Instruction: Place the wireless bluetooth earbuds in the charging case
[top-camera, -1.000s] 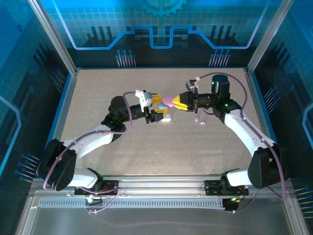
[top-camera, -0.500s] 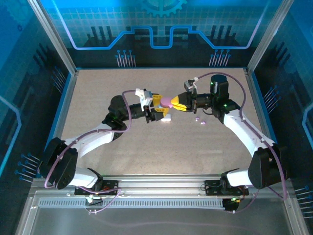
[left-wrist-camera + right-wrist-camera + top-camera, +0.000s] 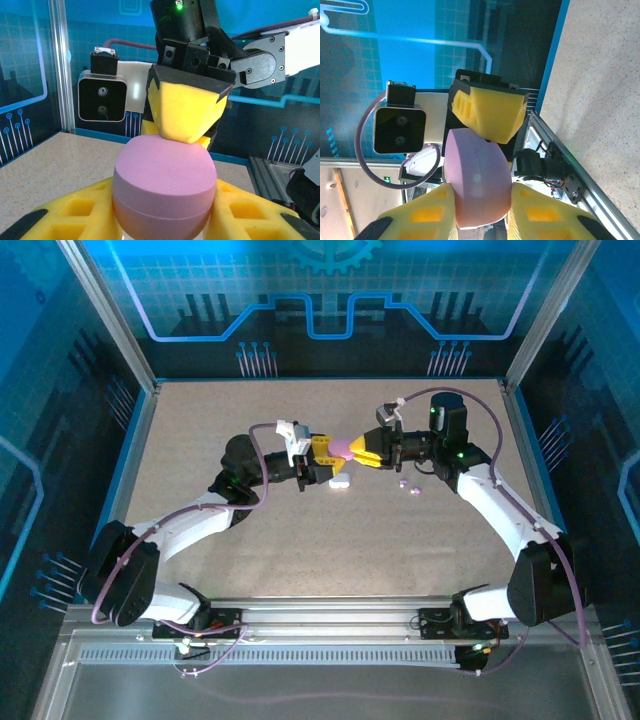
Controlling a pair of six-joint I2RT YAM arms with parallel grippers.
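Observation:
The purple charging case point(image 3: 343, 448) hangs above the table's middle, gripped from both sides. My left gripper point(image 3: 330, 452) is shut on it from the left, and my right gripper point(image 3: 362, 450) from the right. In the left wrist view the case point(image 3: 162, 180) sits between my yellow fingers point(image 3: 75, 215), with the right gripper's fingertips point(image 3: 185, 112) pressing its top. The right wrist view has the case point(image 3: 475, 175) on edge between my fingers point(image 3: 540, 215), and a left finger point(image 3: 492, 112) beyond it. Two tiny purple earbuds point(image 3: 403, 482) lie on the table under the right gripper.
A small white oval case point(image 3: 340, 481) lies on the speckled table point(image 3: 200, 440) just below the left gripper. Metal frame posts and blue walls ring the table. Both arms reach inward from the near edge and meet at the middle.
My left gripper's jaws have closed in on the purple case and shifted slightly right. The right gripper has stayed in place on the case.

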